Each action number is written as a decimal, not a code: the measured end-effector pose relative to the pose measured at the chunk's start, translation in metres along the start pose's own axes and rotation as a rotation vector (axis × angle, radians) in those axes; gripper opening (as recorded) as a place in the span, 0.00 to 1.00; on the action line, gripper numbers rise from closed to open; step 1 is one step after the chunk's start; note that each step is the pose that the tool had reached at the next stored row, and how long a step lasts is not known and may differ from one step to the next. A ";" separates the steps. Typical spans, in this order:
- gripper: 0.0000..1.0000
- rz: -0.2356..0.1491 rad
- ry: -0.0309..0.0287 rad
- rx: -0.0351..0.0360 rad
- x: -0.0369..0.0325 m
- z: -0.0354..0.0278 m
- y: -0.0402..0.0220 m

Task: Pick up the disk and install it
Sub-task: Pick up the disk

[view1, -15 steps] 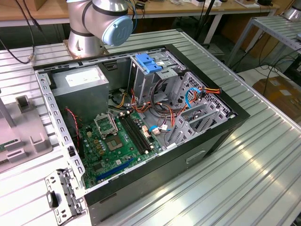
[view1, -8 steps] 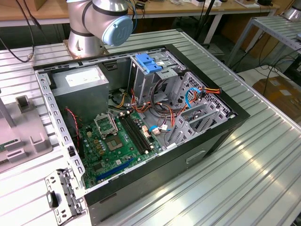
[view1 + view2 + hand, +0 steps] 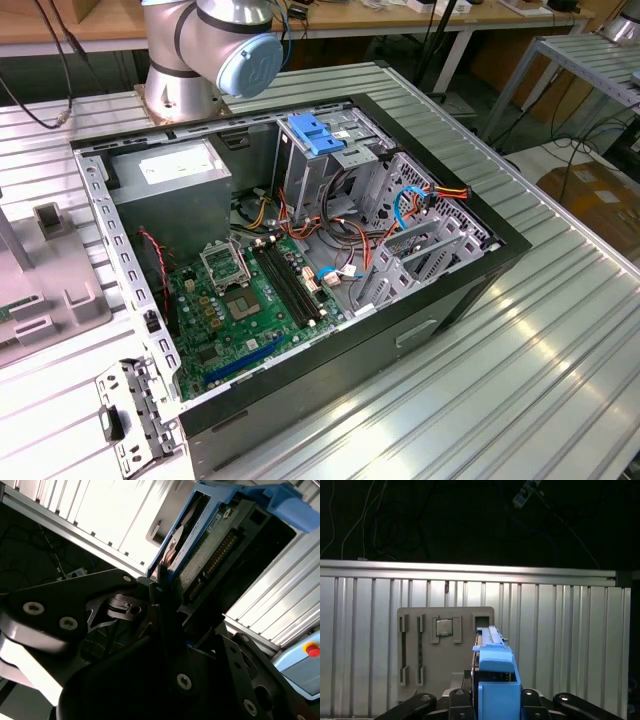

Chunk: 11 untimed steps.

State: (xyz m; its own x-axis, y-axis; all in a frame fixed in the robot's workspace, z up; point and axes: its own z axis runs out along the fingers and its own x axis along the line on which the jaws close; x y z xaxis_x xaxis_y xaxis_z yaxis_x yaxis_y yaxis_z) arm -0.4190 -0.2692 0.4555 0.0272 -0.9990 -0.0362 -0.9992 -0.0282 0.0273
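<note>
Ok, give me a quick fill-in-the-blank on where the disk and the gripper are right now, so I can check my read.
1. The disk is framed in plastic coloured ____.
2. The gripper is ____ on the disk.
3. In the exterior view the computer case lies with its side ____, baring the green motherboard.
Missing words: blue; shut; open.

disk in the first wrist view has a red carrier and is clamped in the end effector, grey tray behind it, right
No, the first wrist view shows a blue carrier, not red. The disk is clamped in the end effector, grey tray behind it.
</note>
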 end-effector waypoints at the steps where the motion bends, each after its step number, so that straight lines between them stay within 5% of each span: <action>1: 0.36 0.000 0.0000 0.0000 -0.0001 -0.0020 0.0001; 11: 0.36 0.000 0.0000 0.0000 -0.0005 -0.0139 0.0004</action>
State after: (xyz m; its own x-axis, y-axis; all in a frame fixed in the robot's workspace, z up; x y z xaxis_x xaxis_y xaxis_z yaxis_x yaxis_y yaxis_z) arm -0.4190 -0.2692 0.4694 0.0272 -0.9990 -0.0361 -0.9992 -0.0281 0.0273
